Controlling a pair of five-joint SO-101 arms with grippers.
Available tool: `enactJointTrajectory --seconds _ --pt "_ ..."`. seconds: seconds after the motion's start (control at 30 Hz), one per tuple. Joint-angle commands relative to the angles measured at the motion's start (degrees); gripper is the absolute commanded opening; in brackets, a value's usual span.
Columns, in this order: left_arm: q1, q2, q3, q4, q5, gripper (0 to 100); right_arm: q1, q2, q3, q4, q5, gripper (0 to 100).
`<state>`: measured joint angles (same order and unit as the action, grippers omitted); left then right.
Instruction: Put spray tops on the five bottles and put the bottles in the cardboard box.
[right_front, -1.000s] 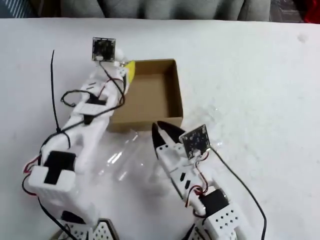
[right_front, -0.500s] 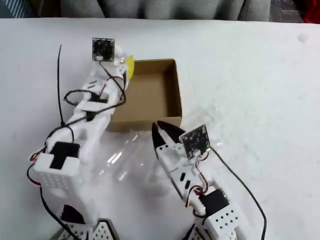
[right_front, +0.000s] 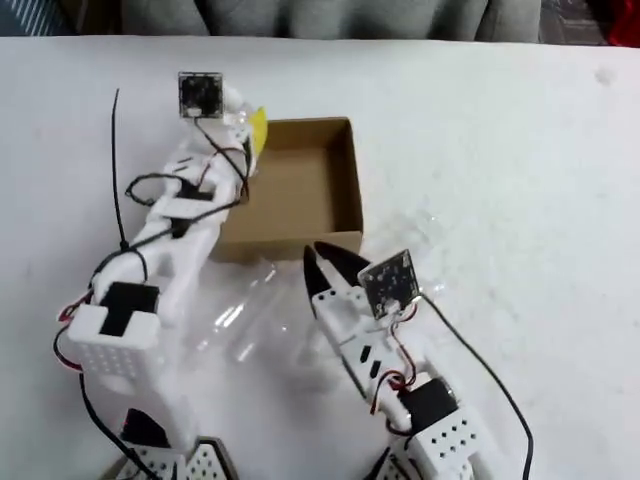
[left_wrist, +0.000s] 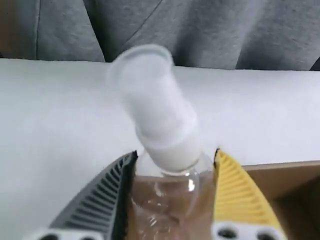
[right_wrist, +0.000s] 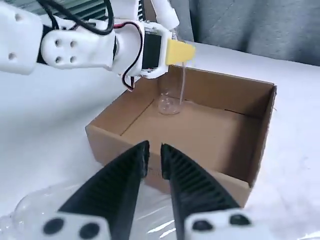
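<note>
1. Left gripper (left_wrist: 174, 156): clenched on the bottle (left_wrist: 165, 200) just below its white top (left_wrist: 155, 110). The bottle hangs over the box (right_front: 351, 180), base low inside, close to the wall on the left arm's side.
2. Right gripper (right_wrist: 155, 147): all but closed, grasping nothing. It hangs in front of the box's near wall.

Hazards:
- The bottle sits close to the wall. Lowering it off line may catch the base on the rim.
- It is held high, near the neck. If released before the base rests on the floor, it may topple.
- The top looks tilted against the fingers. It may not be fully seated, and a knock could loosen it.

Surroundings:
- Clear bottles (right_front: 240, 320) lie between the 2 arms, just in front of the box. More clear plastic (right_front: 432, 225) lies at its right.
- These bottles lie under the right gripper. A low sweep may scatter them.
</note>
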<state>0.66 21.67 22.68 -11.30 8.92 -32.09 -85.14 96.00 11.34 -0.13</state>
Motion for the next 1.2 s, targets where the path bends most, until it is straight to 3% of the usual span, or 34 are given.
enactJointTrajectory --seconds 0.0,0.5,0.77,1.17 --pt "-1.63 -0.40 -6.33 5.98 2.02 2 0.57 -0.57 -1.05 -0.31 1.58 1.5" --pt "-2.24 -0.31 -6.51 6.33 2.02 3 0.57 -0.48 -0.97 -0.40 1.67 1.5" --pt "-2.42 -0.31 -5.10 6.51 2.37 20 0.57 -0.48 -0.97 -0.40 1.67 1.5" --pt "-3.03 -0.75 -5.01 6.51 2.29 22 0.57 -0.48 -0.97 -0.40 1.76 1.5"
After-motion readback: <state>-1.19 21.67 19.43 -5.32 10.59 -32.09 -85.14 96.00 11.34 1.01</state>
